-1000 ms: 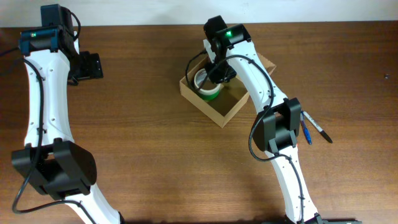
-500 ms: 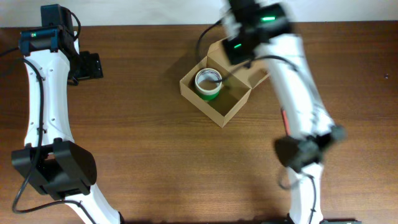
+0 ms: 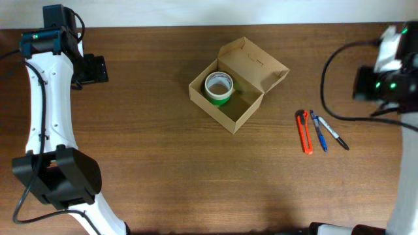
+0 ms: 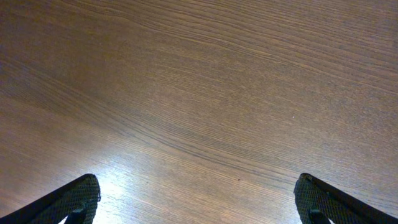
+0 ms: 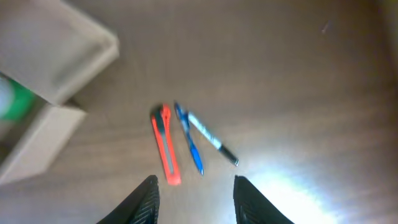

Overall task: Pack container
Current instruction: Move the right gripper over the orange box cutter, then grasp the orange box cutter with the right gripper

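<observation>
The container [image 3: 243,104] is seen near the middle of the table [image 3: 163,163], its lid [image 3: 256,62] folded back to the far right and a green roll of tape [image 3: 219,87] lying inside against the far left wall. A second ago the right arm [image 3: 392,78] was reaching into the container over the roll. It has since been swung well clear to the right edge of the table, and the roll has been left behind. One item can therefore be judged packed, and the opening is uncovered from above.

The right gripper [image 5: 196,205] is now held above the loose items. Its fingers are parted and nothing is seen between them.

To the right of the container, well apart from it, a box cutter [image 3: 304,132], a blue pen [image 3: 318,132] and a marker [image 3: 334,134] are laid close side by side. These are probably to be packed next. Because they lie so close together, a neighbour could be nudged when one is picked. The raised lid faces that side and may have to be passed over.

The left gripper [image 4: 199,211] is held at the far left over bare wood, spread wide and empty.
</observation>
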Tool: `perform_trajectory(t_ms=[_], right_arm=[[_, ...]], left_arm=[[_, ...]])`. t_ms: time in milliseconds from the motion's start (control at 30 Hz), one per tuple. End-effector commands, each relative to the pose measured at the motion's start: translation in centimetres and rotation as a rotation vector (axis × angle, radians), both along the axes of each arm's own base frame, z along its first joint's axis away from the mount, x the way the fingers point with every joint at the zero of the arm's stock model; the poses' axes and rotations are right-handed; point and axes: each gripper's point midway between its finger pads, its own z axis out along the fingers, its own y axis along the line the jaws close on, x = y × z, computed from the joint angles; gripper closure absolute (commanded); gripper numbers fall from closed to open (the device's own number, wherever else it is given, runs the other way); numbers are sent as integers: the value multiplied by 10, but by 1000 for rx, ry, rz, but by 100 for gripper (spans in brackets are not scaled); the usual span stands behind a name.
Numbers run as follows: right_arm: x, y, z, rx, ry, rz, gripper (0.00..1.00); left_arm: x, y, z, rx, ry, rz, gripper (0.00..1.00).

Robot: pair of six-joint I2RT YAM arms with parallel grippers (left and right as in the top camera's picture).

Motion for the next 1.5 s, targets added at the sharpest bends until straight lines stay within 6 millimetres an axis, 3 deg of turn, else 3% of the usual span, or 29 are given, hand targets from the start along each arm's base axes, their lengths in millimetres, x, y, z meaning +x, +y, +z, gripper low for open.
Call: perform_trajectory(t_ms=[0,67,100,167,467,667,1333,1433,1467], right_arm=[[-1,8,-62,61,145,19,59],[-1,16,-93,80,200,63,56],[-1,24,-121,92,247,101,55],[-3,29,-148,99,293,117,54],[-10,46,-237,164,508,167,53],[-11,48,-261,177,566,168,53],[1,46,-296,170,577,145,54],[3,47,-297,158,574,149,59],[3,46,-297,154,573,149,66]], left_arm=[[0,2,-6,-8,11,2,0],[0,2,-6,-8,12,2,0],[0,2,-6,-8,11,2,0],[0,2,-6,-8,12,2,0],[0,2,-6,-8,11,2,0],[0,2,-6,-8,12,1,0],[0,2,-6,-8,11,1,0],[0,2,-5,-7,11,2,0],[0,2,-6,-8,11,2,0]])
